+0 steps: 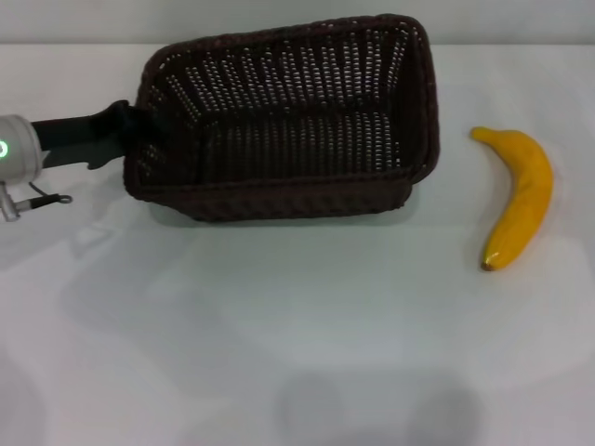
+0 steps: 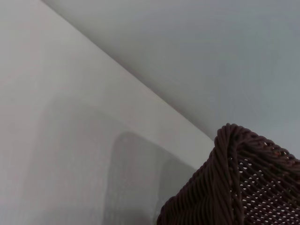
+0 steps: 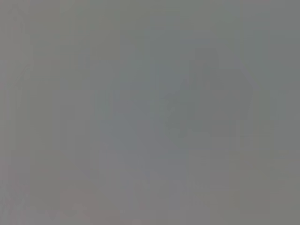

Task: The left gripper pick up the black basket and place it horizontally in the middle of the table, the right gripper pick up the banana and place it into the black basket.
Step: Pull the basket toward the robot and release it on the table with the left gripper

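The black basket (image 1: 288, 121) is sitting toward the far middle of the white bench (image 1: 279, 325), its long side lying roughly across the robot's front but skewed, the right-hand end swung farther from the robot. It also appears tilted, with the near wall low and the inside floor showing openly, and a faint shadow is lying beneath it; whether it is fully resting on the bench or partly raised cannot be told. In the left wrist view one woven corner of the basket (image 2: 234, 183) is filling the picture's corner, with bare bench behind it.

The left gripper (image 1: 130, 130) is reaching in from the robot's left and meeting the basket's left short end at the rim. That end grip would be letting the arm swing and square the basket, which I judge to be the step in hand. The fingers themselves are hidden against the dark weave, so how far they are closed, and whether they are actually clamping the rim, cannot be told.

The banana (image 1: 519, 200) is lying flat on the bench, well apart from the basket on the robot's right, dark tip toward the robot, untouched.

The right gripper is not appearing in any view; its wrist camera is showing only blank grey.
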Available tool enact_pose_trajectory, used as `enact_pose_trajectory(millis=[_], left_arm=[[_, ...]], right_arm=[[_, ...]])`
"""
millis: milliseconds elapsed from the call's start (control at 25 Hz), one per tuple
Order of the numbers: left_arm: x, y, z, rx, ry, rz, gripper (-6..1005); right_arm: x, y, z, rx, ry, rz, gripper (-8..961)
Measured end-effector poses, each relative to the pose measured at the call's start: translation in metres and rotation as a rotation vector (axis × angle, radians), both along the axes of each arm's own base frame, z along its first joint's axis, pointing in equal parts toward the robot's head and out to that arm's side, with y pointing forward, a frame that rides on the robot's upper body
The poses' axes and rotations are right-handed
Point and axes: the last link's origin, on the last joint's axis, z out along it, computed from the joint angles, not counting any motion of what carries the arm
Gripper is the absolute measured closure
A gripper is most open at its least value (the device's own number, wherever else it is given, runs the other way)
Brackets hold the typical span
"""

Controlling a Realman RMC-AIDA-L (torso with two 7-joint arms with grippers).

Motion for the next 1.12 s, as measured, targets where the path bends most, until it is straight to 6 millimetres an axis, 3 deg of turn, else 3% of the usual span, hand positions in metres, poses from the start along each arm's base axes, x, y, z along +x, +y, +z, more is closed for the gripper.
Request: enact_pose_trajectory(millis=[200, 480, 680, 840, 1120], left_arm=[[0.009, 0.001, -0.01, -0.024, -0.006, -0.024, 732], [0.012, 0.001, -0.01, -0.005, -0.041, -0.018, 718], [0.018, 0.0, -0.016, -0.014, -0.014, -0.08, 483], [0.023, -0.002, -0.02, -0.017, -0.018, -0.124, 424], [0.01, -0.012, -0.011, 0.026, -0.059, -0.098, 345]], right_arm=[[0.002, -0.002, 0.001, 0.0, -0.026, -0.007, 82], [0.003, -0.002, 0.003, -0.007, -0.041, -0.006, 82], [0.004, -0.002, 0.004, -0.006, -0.044, -0.005, 82], [0.003, -0.002, 0.003, -0.005, -0.044, -0.003, 83], [0.001, -0.002, 0.002, -0.002, -0.043, 0.003, 83]])
